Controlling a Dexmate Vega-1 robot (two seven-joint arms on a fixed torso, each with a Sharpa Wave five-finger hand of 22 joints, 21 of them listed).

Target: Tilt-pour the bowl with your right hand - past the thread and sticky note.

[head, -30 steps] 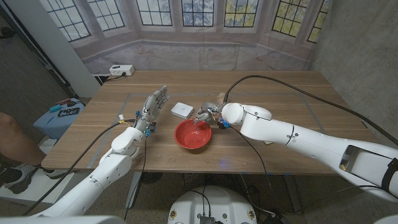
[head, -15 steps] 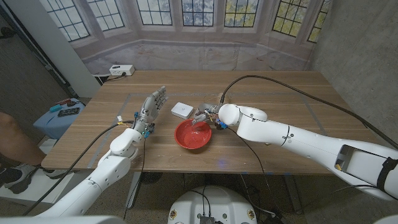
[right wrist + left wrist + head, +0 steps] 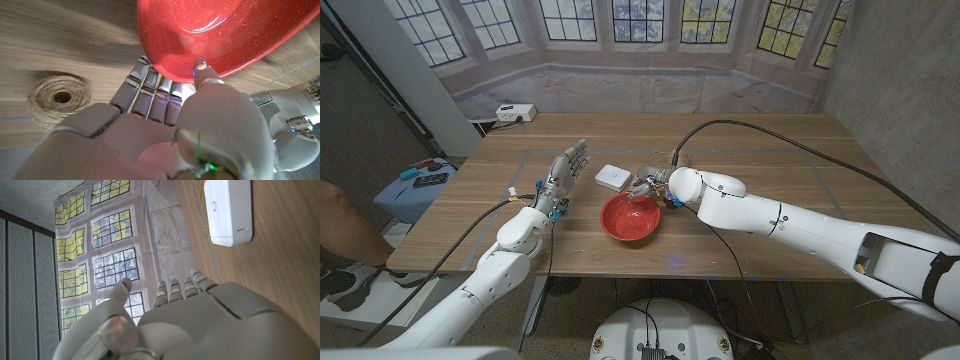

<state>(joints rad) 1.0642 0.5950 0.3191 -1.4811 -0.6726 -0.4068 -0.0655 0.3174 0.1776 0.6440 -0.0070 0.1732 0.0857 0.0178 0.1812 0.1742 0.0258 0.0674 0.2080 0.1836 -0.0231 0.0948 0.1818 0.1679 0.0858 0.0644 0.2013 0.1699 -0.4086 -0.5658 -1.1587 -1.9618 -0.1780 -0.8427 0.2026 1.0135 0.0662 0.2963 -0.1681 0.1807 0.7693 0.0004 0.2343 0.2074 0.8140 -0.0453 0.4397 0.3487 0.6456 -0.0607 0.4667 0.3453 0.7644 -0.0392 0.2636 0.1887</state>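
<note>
Gripping the glossy, speckled red bowl [image 3: 631, 217] by its rim, the right hand [image 3: 648, 188]; left hand [image 3: 565, 170] spread, holding nothing.

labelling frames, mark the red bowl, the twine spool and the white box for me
red bowl [image 3: 630, 220], head view, inner floor
twine spool [image 3: 59, 98], right wrist view, wound top face
white box [image 3: 229, 210], left wrist view, top face

Red glossy bowl [image 3: 631, 217], round and shallow, near the table's front edge at mid-table; its far right rim is pinched by the right hand [image 3: 650, 187], thumb inside the rim and fingers [image 3: 150, 90] beneath it. A spool of tan thread [image 3: 59, 98] lies on the wood just beside those fingers, hollow core facing up.
</note>
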